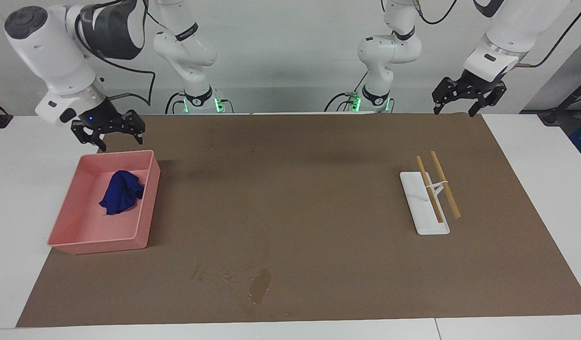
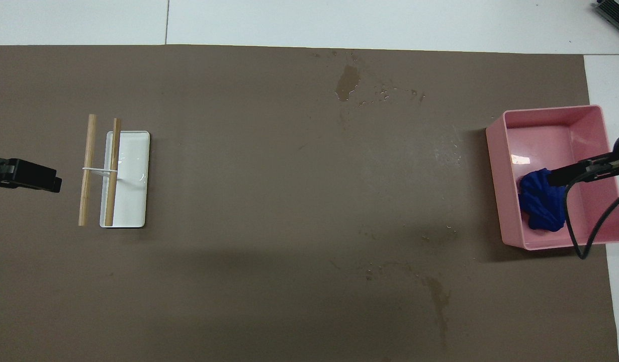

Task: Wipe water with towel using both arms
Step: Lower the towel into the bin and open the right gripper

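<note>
facing view: the towel lies bunched in the pink tray at the right arm's end of the surface. the right tool hangs open and empty just over the tray's robot-side rim. the left tool waits open and empty over the mat's robot-side edge at the left arm's end, near the white holder that carries two wooden sticks. the water shows as a darker blotch with small droplets beside it, farther from the robots than the tray and well apart from it. the towel looks soft, light and limp, so it would likely sag and drape when lifted; the raised fold at the top of the heap seems the best place to pinch.

overhead view: the towel sits toward the tray's robot-side end, partly covered by the right tool. the left tool is cut off at the picture's edge. the water is plain, while fainter streaks nearer the robots are hard to tell as wet or dried.
</note>
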Available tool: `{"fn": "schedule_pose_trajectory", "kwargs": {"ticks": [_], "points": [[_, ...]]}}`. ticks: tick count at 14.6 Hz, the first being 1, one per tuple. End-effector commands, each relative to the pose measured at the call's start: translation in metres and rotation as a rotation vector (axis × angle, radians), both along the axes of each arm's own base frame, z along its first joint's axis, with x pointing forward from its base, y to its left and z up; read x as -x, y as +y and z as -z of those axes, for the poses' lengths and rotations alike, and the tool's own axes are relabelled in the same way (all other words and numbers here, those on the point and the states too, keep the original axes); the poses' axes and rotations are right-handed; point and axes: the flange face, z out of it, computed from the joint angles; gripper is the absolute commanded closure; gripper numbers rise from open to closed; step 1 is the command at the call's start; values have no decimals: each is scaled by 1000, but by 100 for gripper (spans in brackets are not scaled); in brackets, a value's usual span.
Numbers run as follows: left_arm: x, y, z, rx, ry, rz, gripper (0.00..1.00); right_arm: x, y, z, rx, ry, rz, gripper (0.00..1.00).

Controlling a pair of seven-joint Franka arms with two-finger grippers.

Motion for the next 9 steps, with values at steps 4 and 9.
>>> {"fn": "schedule_pose_trajectory", "kwargs": {"ticks": [4, 9], "points": [[7, 3, 0, -19, -7, 1, 0, 58, 46, -38, -3, 80, 3, 0], [7, 2, -1, -19, -8, 2, 0, 55, 46, -41, -5, 55, 0, 0]]}}
